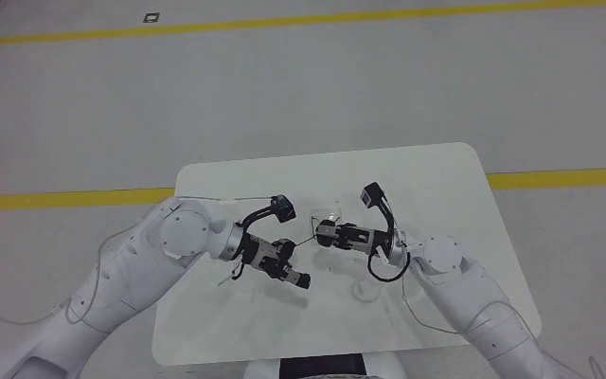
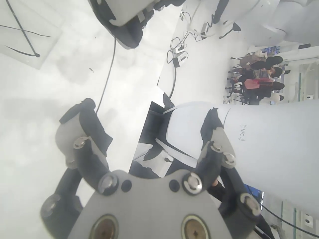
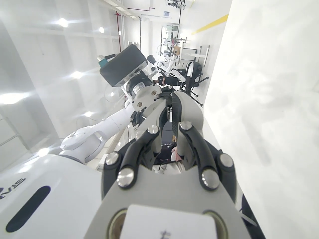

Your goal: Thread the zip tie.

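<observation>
A thin black zip tie (image 2: 107,75) runs from my right gripper (image 2: 124,26) down to one fingertip (image 2: 86,103) of my left gripper (image 2: 149,108). The left gripper is open wide, and the tie's free end lies beside that finger, not clamped. From above, the zip tie (image 1: 305,242) is a fine line between the left gripper (image 1: 292,270) and the right gripper (image 1: 325,230), both well above the middle of the white table (image 1: 426,180). In its own wrist view the right gripper (image 3: 172,100) has its fingers pressed together on the tie.
A clear shallow tray (image 2: 22,48) holding loose black zip ties lies on the table just beyond the grippers; from above the tray (image 1: 322,210) sits at the table's centre. The table's near edge and the robot's base are close behind the left gripper.
</observation>
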Tool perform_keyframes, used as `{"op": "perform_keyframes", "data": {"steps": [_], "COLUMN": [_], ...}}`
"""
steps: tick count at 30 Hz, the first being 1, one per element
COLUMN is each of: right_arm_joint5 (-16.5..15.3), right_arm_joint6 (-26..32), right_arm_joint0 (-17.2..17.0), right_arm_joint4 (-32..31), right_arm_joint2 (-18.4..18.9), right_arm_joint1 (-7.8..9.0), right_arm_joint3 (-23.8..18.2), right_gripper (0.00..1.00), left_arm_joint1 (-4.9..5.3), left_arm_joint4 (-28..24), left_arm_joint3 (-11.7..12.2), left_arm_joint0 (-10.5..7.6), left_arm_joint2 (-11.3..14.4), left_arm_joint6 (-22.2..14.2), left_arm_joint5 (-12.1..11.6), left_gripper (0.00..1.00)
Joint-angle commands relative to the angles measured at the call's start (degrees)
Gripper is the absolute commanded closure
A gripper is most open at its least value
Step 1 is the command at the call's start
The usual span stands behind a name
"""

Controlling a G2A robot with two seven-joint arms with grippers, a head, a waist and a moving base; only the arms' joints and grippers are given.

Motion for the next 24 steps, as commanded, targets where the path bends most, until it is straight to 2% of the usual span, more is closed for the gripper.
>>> {"op": "perform_keyframes", "data": {"steps": [1, 10, 12, 18, 21, 22, 24], "right_arm_joint5": [0.0, 0.0, 0.2, 0.4, 0.7, 0.8, 1.0], "right_arm_joint6": [0.0, 0.0, -1.7, -2.5, -2.2, -2.4, -2.3], "right_arm_joint0": [0.0, 0.0, -0.6, -1.6, -1.9, -2.1, -2.2], "right_arm_joint4": [0.0, 0.0, 1.8, 5.3, 7.2, 8.0, 8.6], "right_arm_joint2": [0.0, 0.0, 0.2, 0.8, 0.9, 1.0, 1.0], "right_arm_joint1": [0.0, 0.0, -0.12, -0.22, -0.29, -0.33, -0.35], "right_arm_joint3": [0.0, 0.0, -0.6, -0.8, -0.7, -0.6, -0.4], "right_gripper": [1.0, 1.0, 1.0, 1.0, 1.0, 1.0, 1.0], "left_arm_joint1": [0.0, 0.0, 0.0, 0.02, 0.2, 0.29, 0.41], "left_arm_joint4": [0.0, 0.0, 0.0, 1.5, 2.7, 3.2, 3.9], "left_arm_joint3": [0.0, 0.0, 0.0, 0.1, -0.7, -1.9, -2.4], "left_arm_joint0": [0.0, 0.0, 0.0, 2.3, 3.51, 4.3, 4.99], "left_arm_joint2": [0.0, 0.0, 0.0, -0.1, -1.6, -1.9, -2.5], "left_arm_joint6": [0.0, 0.0, 0.0, 7.1, 12.6, 14.3, 16.0], "left_arm_joint5": [0.0, 0.0, 0.0, 0.0, 0.0, 0.0, 0.0], "left_gripper": [0.0, 0.0, 0.0, 0.0, 0.0, 0.0, 0.0]}}
